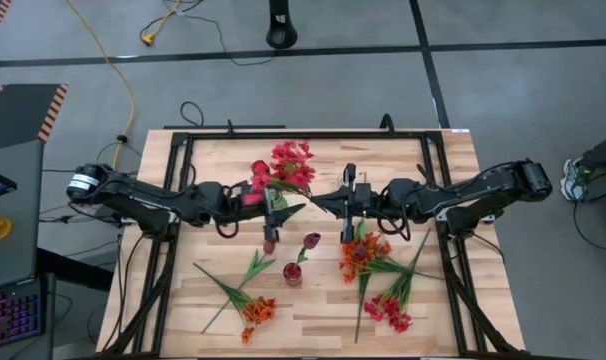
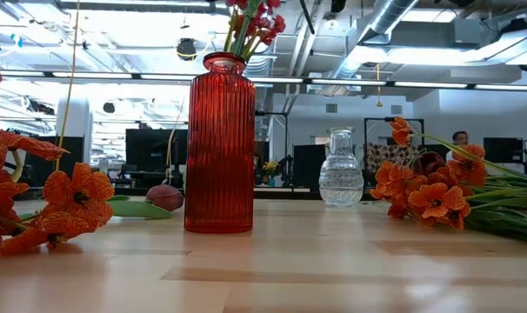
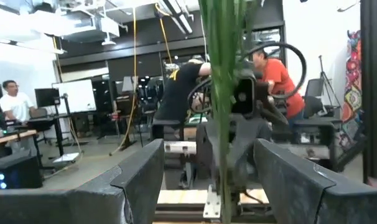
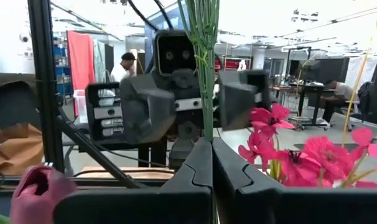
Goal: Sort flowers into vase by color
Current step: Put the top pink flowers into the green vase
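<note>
Flower stems (image 4: 204, 74) | right tool (image 4: 211, 155) clamped on them | left tool (image 3: 207, 180) apart, around stems

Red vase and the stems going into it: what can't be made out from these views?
- Red vase: interior hidden, high view; pinkish-red flowers are clear of it.
- Those blooms: cut by the top edge, low view.
- Green stem in the right gripper fingers: blossom beyond the top edge, both wrist views.
- Left gripper: fingers open around it; contact unclear.
</note>
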Action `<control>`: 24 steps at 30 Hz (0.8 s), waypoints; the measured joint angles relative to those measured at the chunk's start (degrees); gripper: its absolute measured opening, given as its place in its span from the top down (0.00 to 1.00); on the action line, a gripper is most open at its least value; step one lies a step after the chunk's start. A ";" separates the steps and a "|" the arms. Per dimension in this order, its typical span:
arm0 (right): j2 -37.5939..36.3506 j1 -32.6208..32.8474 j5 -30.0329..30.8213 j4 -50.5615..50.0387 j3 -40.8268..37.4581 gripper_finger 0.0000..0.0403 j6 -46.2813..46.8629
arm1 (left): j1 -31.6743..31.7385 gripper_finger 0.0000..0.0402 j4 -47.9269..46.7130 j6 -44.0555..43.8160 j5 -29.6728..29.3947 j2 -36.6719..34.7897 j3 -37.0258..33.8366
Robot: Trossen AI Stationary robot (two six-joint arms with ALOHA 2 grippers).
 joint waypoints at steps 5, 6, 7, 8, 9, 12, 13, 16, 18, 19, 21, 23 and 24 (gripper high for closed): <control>0.00 0.40 -0.04 -0.25 0.00 0.95 0.00 | 0.02 0.41 -0.70 0.32 -0.02 3.50 3.20; 0.00 0.46 -0.04 -0.27 0.00 0.95 0.00 | 0.02 0.41 -1.47 0.46 -0.01 4.02 4.01; 0.00 0.44 -0.04 -0.31 0.00 0.95 0.00 | 0.02 0.41 -1.77 0.54 0.02 4.53 4.70; 0.00 0.46 -0.04 -0.31 0.00 0.95 0.00 | 0.02 0.41 -2.18 0.51 0.02 4.88 5.10; 0.00 0.46 -0.04 -0.33 0.00 0.95 0.00 | 0.02 0.41 -2.33 0.52 0.02 5.20 5.45; 0.00 0.45 -0.04 -0.52 0.00 0.95 0.00 | 0.00 0.41 -2.37 0.37 -0.02 5.28 5.61; 0.00 0.44 -0.04 -0.66 0.00 0.95 0.00 | 0.02 0.41 -2.36 0.36 -0.16 5.26 5.62; 0.00 0.44 -0.02 -0.70 0.00 0.95 0.00 | 0.00 0.41 -2.32 0.34 -0.33 5.25 5.62; 0.00 0.44 -0.02 -0.70 0.00 0.94 0.00 | 0.00 0.42 -2.27 0.32 -0.44 5.14 5.62; 0.00 0.44 -0.02 -0.70 0.00 0.94 0.00 | 0.00 0.43 -2.27 0.32 -0.46 5.10 5.62; 0.00 0.44 -0.02 -0.70 0.00 0.93 0.00 | 0.00 0.46 -2.33 0.30 -0.48 5.10 5.62; 0.00 0.44 -0.02 -0.70 0.00 0.93 0.00 | -0.02 0.51 -2.35 0.30 -0.46 5.10 5.62; 0.00 0.44 -0.02 -0.70 0.00 0.93 0.00 | -0.02 0.55 -2.33 0.28 -0.48 5.10 5.62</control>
